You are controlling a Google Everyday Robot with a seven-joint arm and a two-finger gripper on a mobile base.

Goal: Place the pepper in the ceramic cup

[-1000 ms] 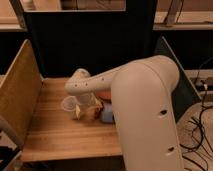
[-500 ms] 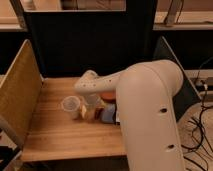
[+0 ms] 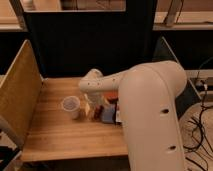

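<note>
Dark red and small, the pepper (image 3: 98,111) seems to lie on the wooden worktop (image 3: 50,135), about midway between its far and near edges and near the middle from left to right. It sits against a blue flat packet (image 3: 108,117) on its right-edge side. Which way its long axis runs cannot be told, as it is too small and too shadowed. An orange-red object (image 3: 111,98) shows just beyond it toward the far edge, partly hidden.

Toward the left edge the ceramic cup (image 3: 71,106) stands upright with its mouth open upward, clearly apart from the pepper. The gripper (image 3: 90,107) hangs low over the worktop between the two, at the end of the white arm (image 3: 150,100) that reaches in from the near right corner. It is just beside the cup on one side and the pepper on the other. It is wide open and not holding anything.

As I judge it, the coming move depends on this line-up. The pepper lies on the gripper's right-edge side and the cup on its left-edge side. A pick would need a short shift rightward, then a carry back over the rim. The packet crowds the pepper, and the nearby cup could be nudged.
</note>
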